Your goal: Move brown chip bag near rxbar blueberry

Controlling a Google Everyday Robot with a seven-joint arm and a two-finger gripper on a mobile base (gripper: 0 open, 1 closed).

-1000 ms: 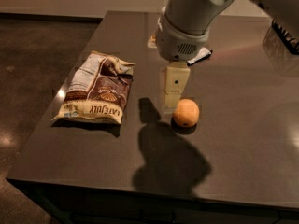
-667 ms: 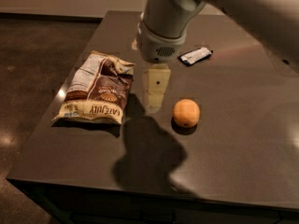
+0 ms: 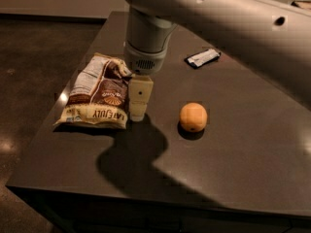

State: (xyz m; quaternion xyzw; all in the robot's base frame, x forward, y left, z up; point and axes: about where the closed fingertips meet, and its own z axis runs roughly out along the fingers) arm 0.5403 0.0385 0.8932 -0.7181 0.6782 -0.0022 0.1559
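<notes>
The brown chip bag (image 3: 99, 93), cream and dark brown, lies flat at the left of the dark table (image 3: 233, 149). The rxbar blueberry (image 3: 202, 58), a small dark wrapper with a white label, lies at the back of the table, right of centre. My gripper (image 3: 137, 111) hangs from the big grey arm, pointing down at the bag's right edge, about a hand's width above the table top. It is far from the bar.
A round orange fruit (image 3: 193, 117) sits mid-table, right of the gripper. The arm's upper link (image 3: 243, 23) crosses the top right of the view. The table's left edge (image 3: 53, 125) runs close beside the bag, with dark floor beyond.
The gripper has moved left, from beside the orange to the right edge of the chip bag. The bar, once partly hidden by the arm, now shows in full.
</notes>
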